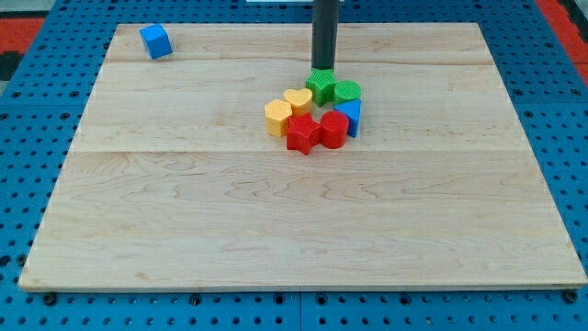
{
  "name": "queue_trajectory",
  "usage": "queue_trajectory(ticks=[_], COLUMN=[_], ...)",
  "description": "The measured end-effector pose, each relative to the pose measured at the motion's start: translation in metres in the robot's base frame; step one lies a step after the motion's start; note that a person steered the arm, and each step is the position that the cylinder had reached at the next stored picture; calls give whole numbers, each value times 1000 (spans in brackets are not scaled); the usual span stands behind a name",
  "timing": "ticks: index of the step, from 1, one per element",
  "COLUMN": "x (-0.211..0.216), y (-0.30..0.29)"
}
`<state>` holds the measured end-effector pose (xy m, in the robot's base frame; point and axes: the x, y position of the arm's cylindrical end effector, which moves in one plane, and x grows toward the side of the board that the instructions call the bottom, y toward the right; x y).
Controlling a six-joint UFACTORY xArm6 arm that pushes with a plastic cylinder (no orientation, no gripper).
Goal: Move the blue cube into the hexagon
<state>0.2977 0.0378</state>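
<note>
The blue cube (156, 41) sits alone near the board's top left corner. The yellow hexagon (277, 117) is at the left end of a tight cluster in the board's middle. My tip (323, 70) stands at the top edge of that cluster, touching or just behind the green star (321, 86). The tip is far to the right of the blue cube.
The cluster also holds a yellow heart (298, 99), a green cylinder (347, 91), a blue triangular block (349, 115), a red star (301, 134) and a red cylinder (333, 130). The wooden board (294, 230) lies on a blue pegboard (28, 129).
</note>
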Motion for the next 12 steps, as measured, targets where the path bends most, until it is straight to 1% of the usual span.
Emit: queue_trajectory(ticks=[1,3,4,5,6,7,10,11,12], x=[4,12,-29,-93,-105,-105,-106,-86,-41], y=[-15,-24,-46,-62,-158,-255,-259,-269,-252])
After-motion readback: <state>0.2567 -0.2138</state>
